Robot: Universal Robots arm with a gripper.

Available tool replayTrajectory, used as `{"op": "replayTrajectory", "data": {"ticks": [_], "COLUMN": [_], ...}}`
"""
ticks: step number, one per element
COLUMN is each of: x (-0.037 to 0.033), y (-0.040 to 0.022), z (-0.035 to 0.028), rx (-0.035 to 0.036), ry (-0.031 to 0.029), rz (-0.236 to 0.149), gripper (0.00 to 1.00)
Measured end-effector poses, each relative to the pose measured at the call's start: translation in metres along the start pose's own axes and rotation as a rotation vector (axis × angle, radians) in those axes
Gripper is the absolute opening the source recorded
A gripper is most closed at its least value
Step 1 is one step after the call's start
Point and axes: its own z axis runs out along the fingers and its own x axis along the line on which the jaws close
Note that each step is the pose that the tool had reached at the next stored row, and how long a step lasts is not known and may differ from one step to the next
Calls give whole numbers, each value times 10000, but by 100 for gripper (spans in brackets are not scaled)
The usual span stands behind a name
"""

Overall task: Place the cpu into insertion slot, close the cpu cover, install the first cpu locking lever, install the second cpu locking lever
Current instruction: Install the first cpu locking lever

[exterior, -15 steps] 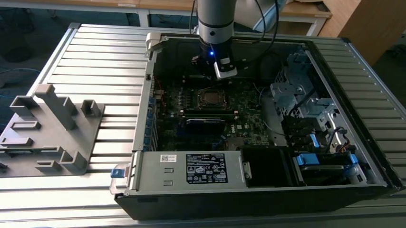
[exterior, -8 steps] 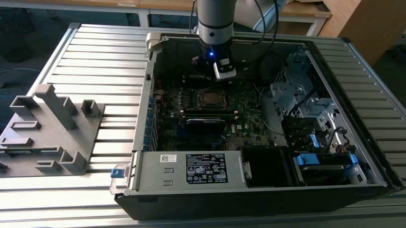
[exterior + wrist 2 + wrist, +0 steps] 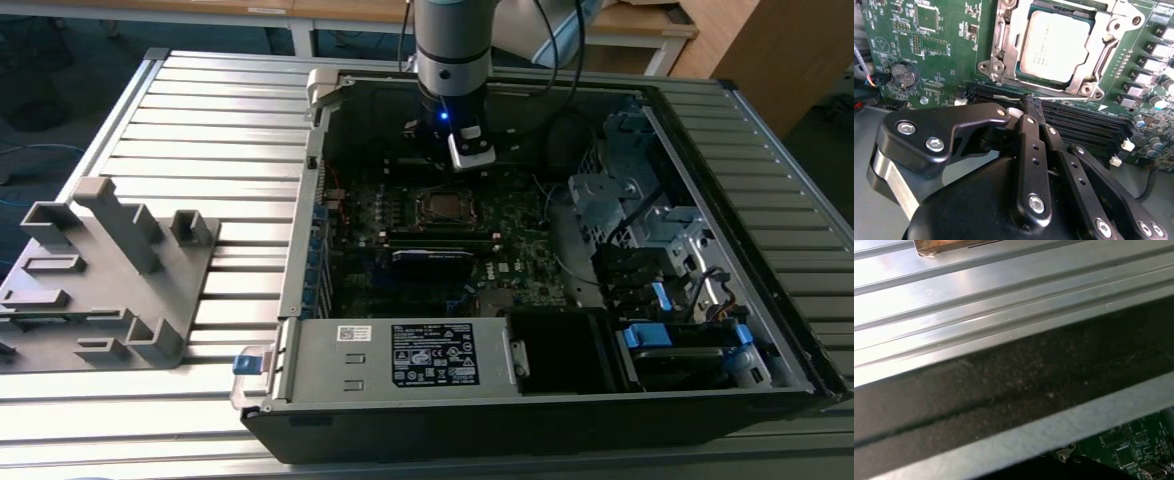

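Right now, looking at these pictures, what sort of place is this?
Probably a robotics lab or test bench: an open computer case lies on a ribbed aluminium table, a robot arm reaches into it, and wooden desks stand behind.

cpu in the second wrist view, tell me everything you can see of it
The cpu is a flat square chip with a dull silver-grey metal top that carries faint print. It lies level on the green board, seated inside the window of the cpu cover, whose silver metal frame borders it on all sides. Nothing grips it: the pincer is apart from it, its tips together over the black memory slots beside the socket.
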Motion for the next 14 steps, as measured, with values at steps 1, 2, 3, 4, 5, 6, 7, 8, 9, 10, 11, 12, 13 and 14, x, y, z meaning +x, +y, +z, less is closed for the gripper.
{"op": "replayTrajectory", "data": {"ticks": [1,2,3,4,5,6,7,8,9,10,11,12,13,14], "x": [0,0,0,1,1,1,1,2,2,2,2,2,2,2], "y": [0,-1,-1,-1,-2,-2,-1,-2,-2,-2,-2,-3,-3,-3], "z": [4,6,7,7,6,7,8,8,11,13,14,14,14,14], "rx": [4,12,20,21,23,21,20,20,21,28,37,42,43,43], "ry": [-14,-29,-42,-45,-45,-46,-46,-47,-55,-69,-86,-94,-94,-94], "rz": [92,191,276,301,302,304,305,307,355,456,566,620,624,625], "gripper": [11,11,11,11,11,11,11,11,11,11,11,11,11,11]}}
